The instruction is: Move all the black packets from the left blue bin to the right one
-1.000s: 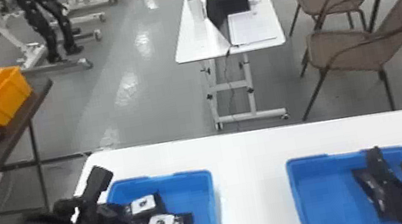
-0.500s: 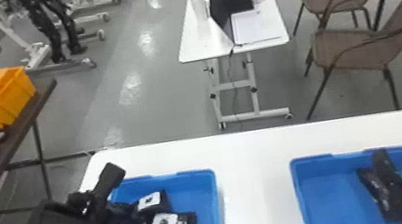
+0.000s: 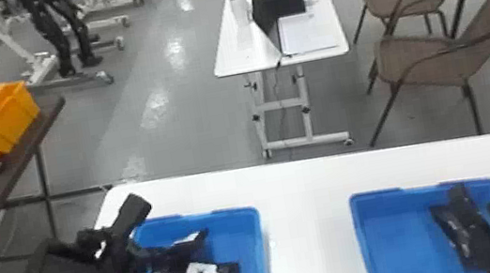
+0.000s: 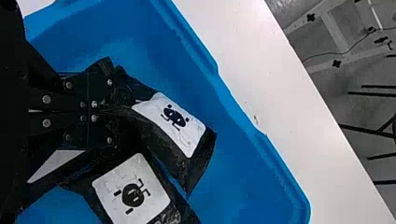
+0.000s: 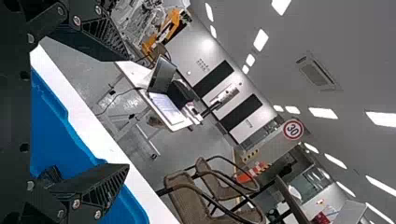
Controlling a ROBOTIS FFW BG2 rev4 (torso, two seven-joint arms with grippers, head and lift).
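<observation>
Near the worktop's [image 3: 307, 232] left edge, the left claw [image 4: 119, 107] pinched a black packet [image 4: 173, 121] by one end, probably for lifting clear; the right claw [image 5: 125, 113] stood open.

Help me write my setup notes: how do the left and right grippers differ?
The left gripper is shut on a black packet; the right gripper has its fingers spread apart. The left gripper is at the left blue bin; the right gripper is at the right blue bin. Both are black.
</observation>
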